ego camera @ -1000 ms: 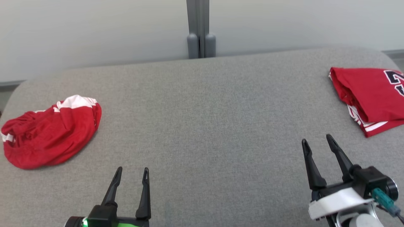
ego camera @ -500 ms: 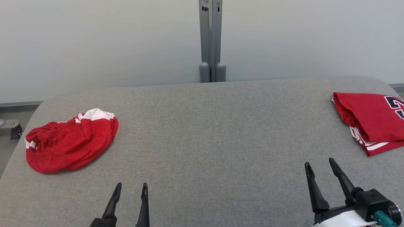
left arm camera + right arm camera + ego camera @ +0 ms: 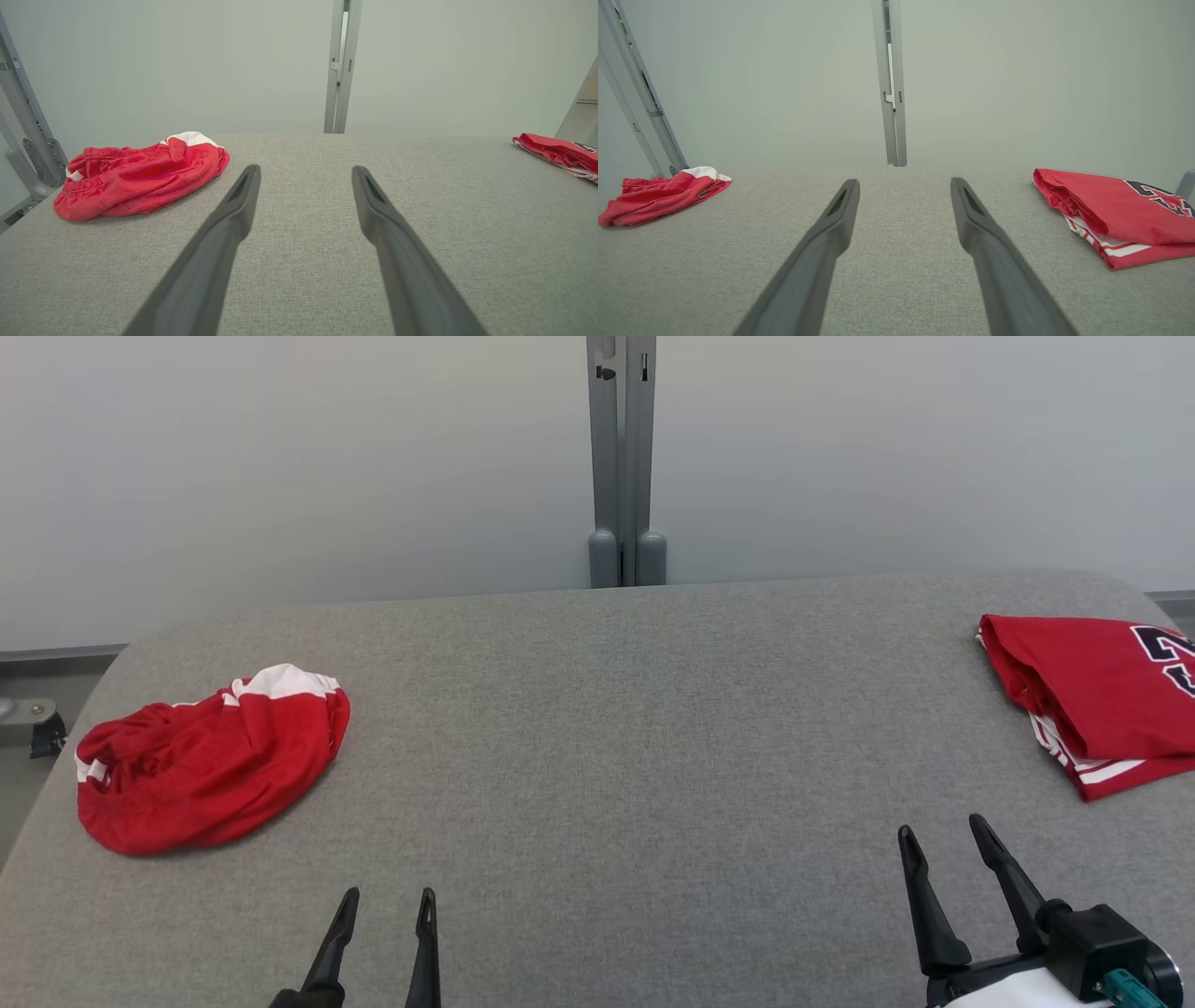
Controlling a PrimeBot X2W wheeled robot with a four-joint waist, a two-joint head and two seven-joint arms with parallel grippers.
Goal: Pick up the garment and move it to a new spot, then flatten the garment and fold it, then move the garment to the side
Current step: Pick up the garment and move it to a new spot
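The left claw (image 3: 389,893) and right claw (image 3: 940,826) are hovering spread and empty; the left has yet to reach the crumpled garment (image 3: 210,761).

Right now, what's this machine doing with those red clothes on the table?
Nothing is being handled. The robot's left fingers and right fingers hang open and empty over the grey padded table. A crumpled red garment lies untouched at its left; a folded red jersey lies at its right. Probably the crumpled one comes next.
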